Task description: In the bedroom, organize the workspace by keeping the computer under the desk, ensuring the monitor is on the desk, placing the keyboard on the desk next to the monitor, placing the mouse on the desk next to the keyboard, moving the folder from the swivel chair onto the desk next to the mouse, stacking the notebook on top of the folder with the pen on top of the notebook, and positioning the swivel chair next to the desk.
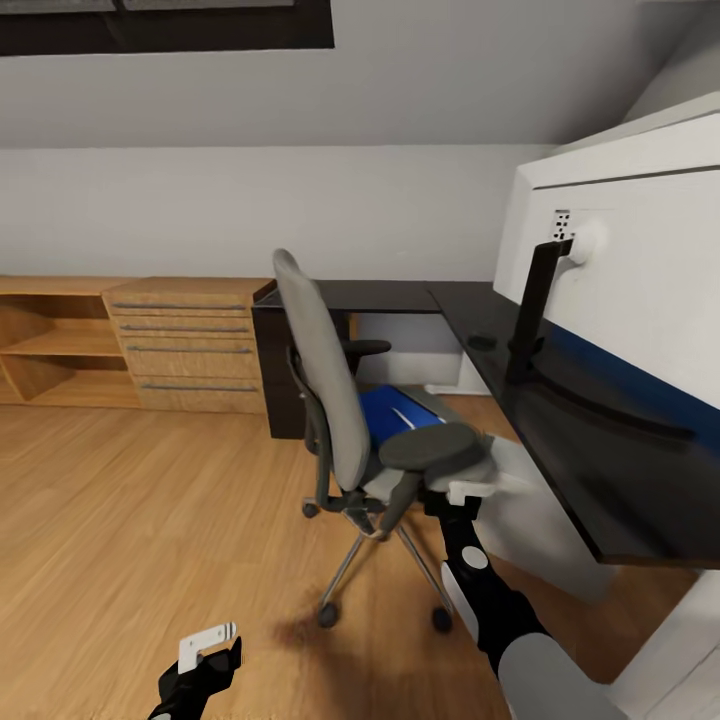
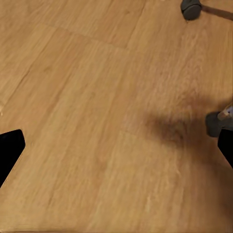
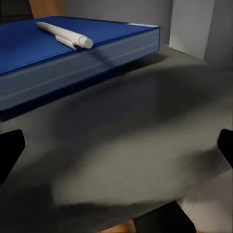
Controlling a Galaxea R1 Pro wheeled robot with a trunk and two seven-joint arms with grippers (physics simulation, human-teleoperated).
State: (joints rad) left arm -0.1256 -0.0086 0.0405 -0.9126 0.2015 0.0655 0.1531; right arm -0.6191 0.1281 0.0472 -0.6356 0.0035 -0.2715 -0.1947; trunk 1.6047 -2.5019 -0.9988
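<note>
The grey swivel chair (image 1: 320,390) stands side-on before the black-topped desk (image 1: 590,470). On its seat (image 3: 145,141) lies the blue folder (image 1: 392,412) (image 3: 73,63), with the white pen (image 3: 65,35) on top. My right gripper (image 3: 116,150) is open just over the seat, short of the folder; in the head view its arm (image 1: 480,590) reaches under the near armrest (image 1: 432,446). The monitor (image 1: 640,270) stands on the desk, white back towards me. A small dark mouse (image 1: 482,342) rests beside its stand. Low over the floor, my left gripper (image 1: 205,655) (image 2: 116,150) is open and empty. Notebook, keyboard and computer are out of view.
A light wood cabinet (image 1: 185,345) with bar handles and open shelves (image 1: 55,345) lines the far wall. The chair's casters (image 2: 191,8) and silver base (image 1: 385,560) sit on the wood floor (image 1: 130,520) close to my left gripper. A sloped wall with a skylight (image 1: 165,25) rises behind.
</note>
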